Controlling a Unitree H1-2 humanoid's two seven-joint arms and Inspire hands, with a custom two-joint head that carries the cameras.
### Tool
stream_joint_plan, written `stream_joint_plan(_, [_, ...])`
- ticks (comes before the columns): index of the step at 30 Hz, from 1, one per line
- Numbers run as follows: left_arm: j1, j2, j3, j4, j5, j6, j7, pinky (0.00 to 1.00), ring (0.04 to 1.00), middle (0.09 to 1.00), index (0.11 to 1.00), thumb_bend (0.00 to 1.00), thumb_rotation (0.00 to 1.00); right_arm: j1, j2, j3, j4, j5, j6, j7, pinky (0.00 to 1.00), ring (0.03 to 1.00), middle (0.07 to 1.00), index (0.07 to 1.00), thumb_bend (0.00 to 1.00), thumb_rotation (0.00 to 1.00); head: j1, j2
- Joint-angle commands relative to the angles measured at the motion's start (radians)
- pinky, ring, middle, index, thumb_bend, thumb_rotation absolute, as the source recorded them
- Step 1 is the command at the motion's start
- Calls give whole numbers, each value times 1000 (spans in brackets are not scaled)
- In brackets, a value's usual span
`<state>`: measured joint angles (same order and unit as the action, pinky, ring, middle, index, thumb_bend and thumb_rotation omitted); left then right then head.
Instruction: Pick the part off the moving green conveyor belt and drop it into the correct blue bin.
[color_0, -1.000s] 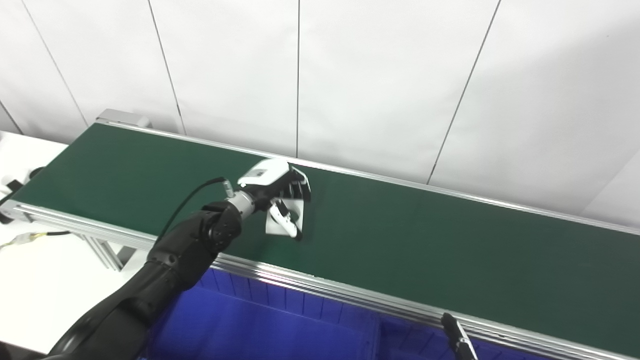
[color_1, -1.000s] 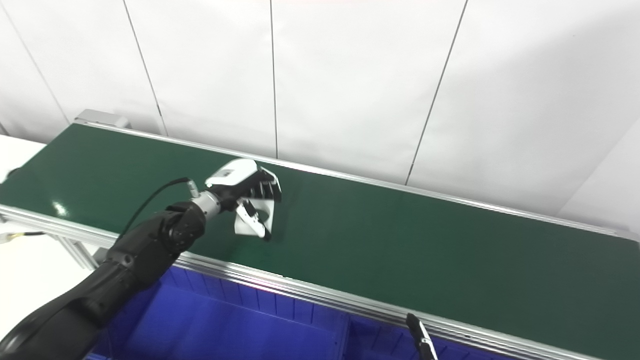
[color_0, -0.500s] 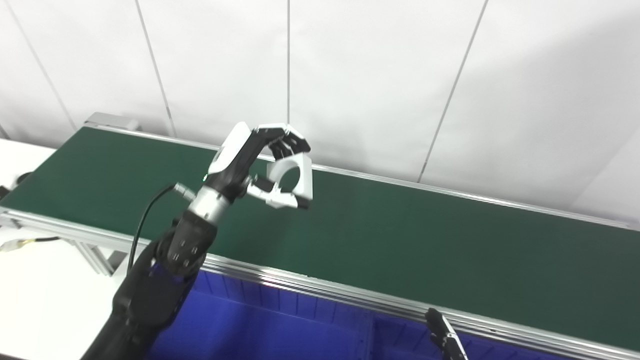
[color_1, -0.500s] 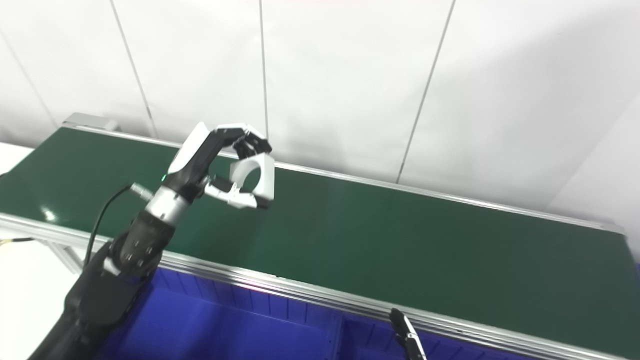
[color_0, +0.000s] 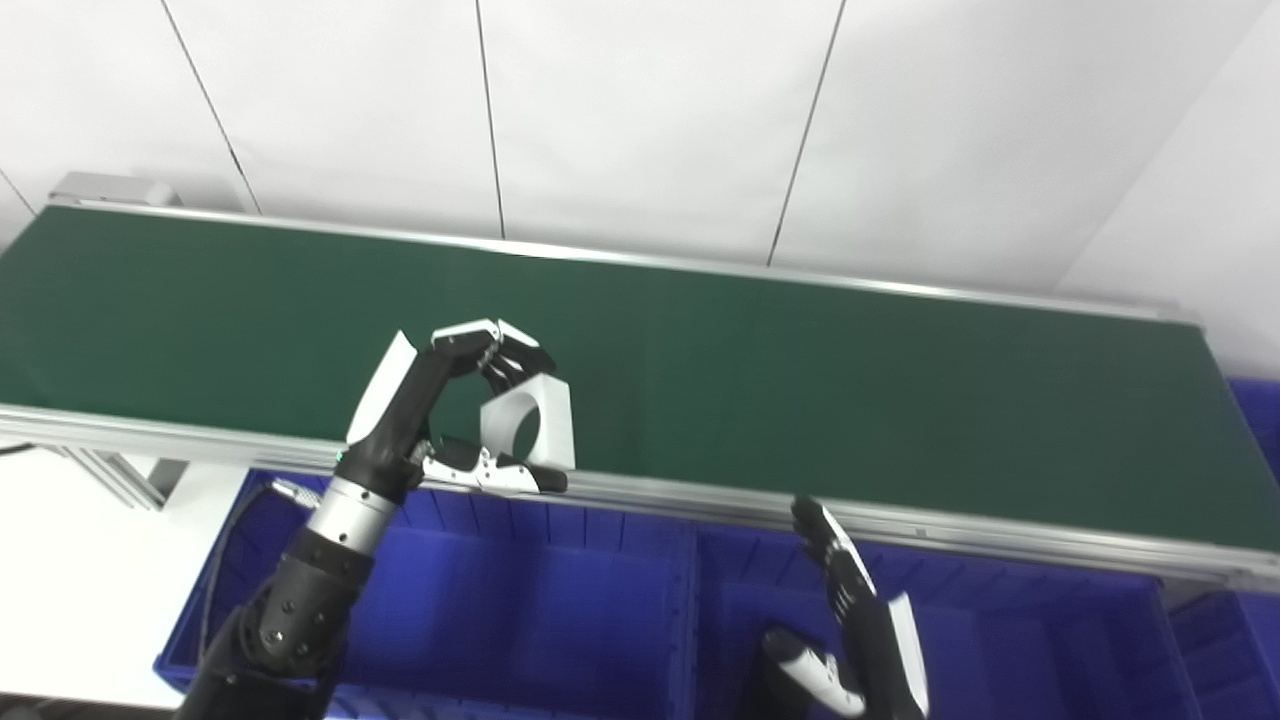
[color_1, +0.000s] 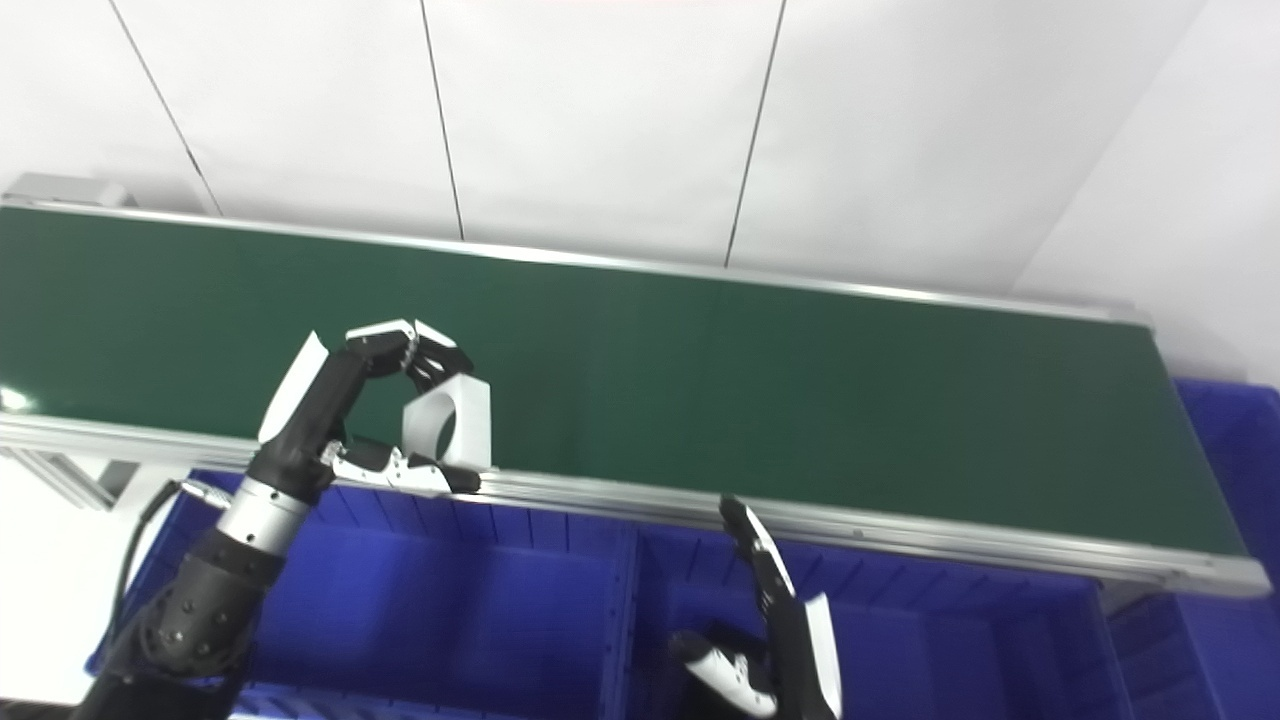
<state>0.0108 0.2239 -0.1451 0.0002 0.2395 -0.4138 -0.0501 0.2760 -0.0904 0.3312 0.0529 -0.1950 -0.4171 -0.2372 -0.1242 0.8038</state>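
Part (color_0: 527, 428), a white block with flat faces and a round bore, was gripped between the left hand's (color_0: 440, 400) curled fingers and thumb, above the green conveyor belt's (color_0: 800, 380) near aluminium rail. Recommended: carry it clear of the rail, centre it over the left blue bin (color_0: 520, 600), then release. Right hand (color_0: 850, 620) was spread open, empty.

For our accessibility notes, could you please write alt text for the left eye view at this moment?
The robot's left hand holds a white part with a round hole, raised above the near rail of a green conveyor belt. Blue bins sit below the rail. The right hand waits open over them, holding nothing.
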Motion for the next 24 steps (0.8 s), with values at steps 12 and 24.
stream_joint_plan(12, [91, 11, -84, 96, 106, -20, 0, 405, 406, 488, 542, 495, 0, 12, 34, -52, -70, -37, -50, 38, 870, 876, 885, 888, 931, 771, 19, 44])
stream_joint_plan(24, [74, 1, -113, 188, 252, 45, 25, 384, 388, 470, 556, 492, 0, 21, 48, -82, -90, -35, -44, 69, 855, 882, 880, 879, 933, 775, 32, 57])
